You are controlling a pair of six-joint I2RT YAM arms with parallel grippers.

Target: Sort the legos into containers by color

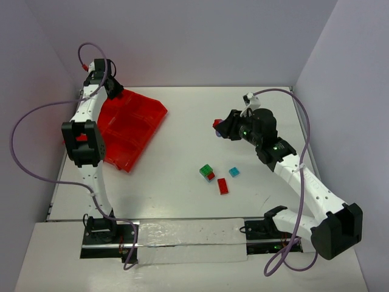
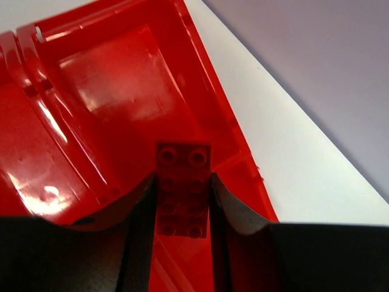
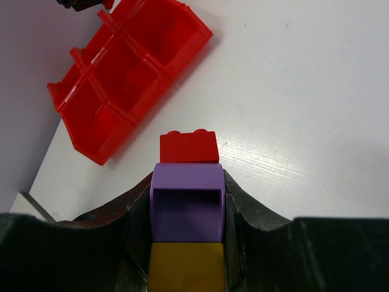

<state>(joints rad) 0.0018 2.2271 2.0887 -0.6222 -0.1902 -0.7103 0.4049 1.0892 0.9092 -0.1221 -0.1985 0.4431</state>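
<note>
The red tray [image 1: 130, 125] lies at the back left, tilted; it also shows in the left wrist view [image 2: 109, 91] and the right wrist view [image 3: 121, 73]. My left gripper [image 2: 182, 210] is shut on a long red brick [image 2: 182, 188] over a tray compartment. My right gripper [image 1: 220, 126] is shut on a stack of a red brick [image 3: 188, 147], a purple brick [image 3: 187, 204] and a yellow brick [image 3: 186, 266], held above the table's middle right. On the table lie a green-on-red pair [image 1: 207, 173], a cyan brick [image 1: 234, 172] and a red brick [image 1: 223, 186].
White walls close in the table at the back and both sides. A grey strip [image 1: 188, 237] runs along the near edge between the arm bases. A purple cable [image 1: 36, 115] loops beside the left arm.
</note>
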